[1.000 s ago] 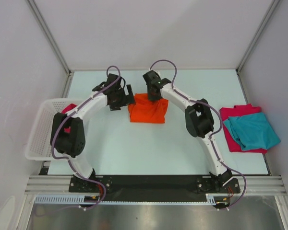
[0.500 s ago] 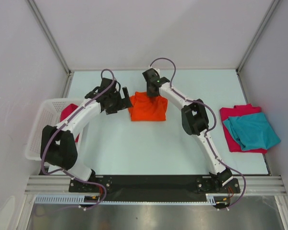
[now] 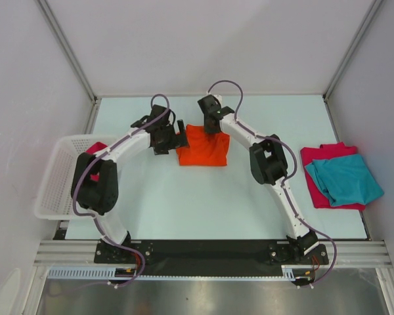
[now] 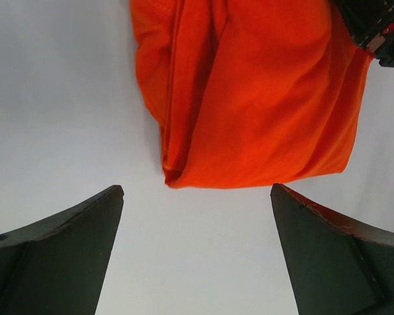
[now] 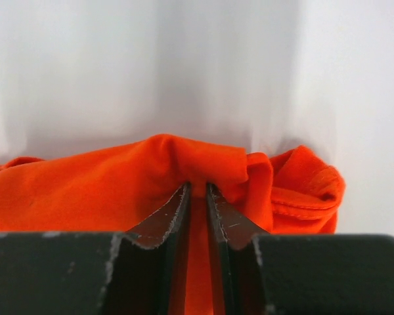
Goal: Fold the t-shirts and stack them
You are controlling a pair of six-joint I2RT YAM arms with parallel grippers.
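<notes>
Shirt: orange t-shirt [image 3: 202,146] is lying part-folded mid-desk [image 3: 184,197].
Right end effector [image 5: 197,187]: pinching the far hem, jaws nearly closed on cloth, probably anchoring the fold.
Left end effector [image 4: 196,191]: hovering spread wide at the shirt's left edge, gripping nothing.
Stack: teal t-shirt [image 3: 348,180] is resting on crimson t-shirt [image 3: 318,157], far right.

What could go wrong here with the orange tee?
1. The right gripper pinches only a small bunch at the far edge of the orange t-shirt; lifting may undo the fold.
2. The left gripper is open with the cloth beyond its fingers; closing now may grab nothing.
3. Both wrists sit close; they might collide.
</notes>
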